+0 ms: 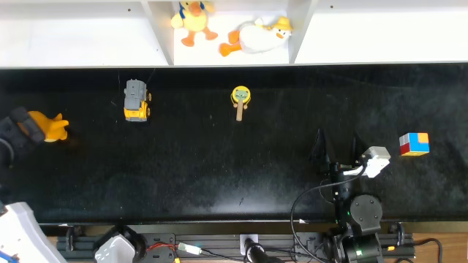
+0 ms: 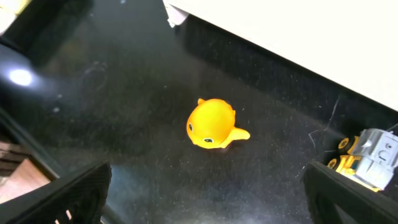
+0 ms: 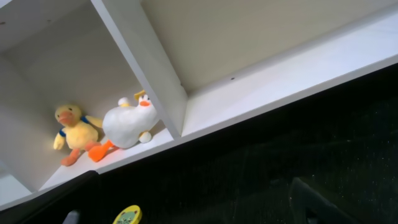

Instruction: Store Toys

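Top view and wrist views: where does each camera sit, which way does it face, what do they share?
Top view: fixed overhead, looking down on the table; left gripper, right gripper show.
Left wrist view: on left arm, facing the orange fish toy beyond its open fingers.
Right wrist view: on right arm, facing the shelf holding the yellow duck; open fingers show.
Shared: top and left wrist show the toy truck.
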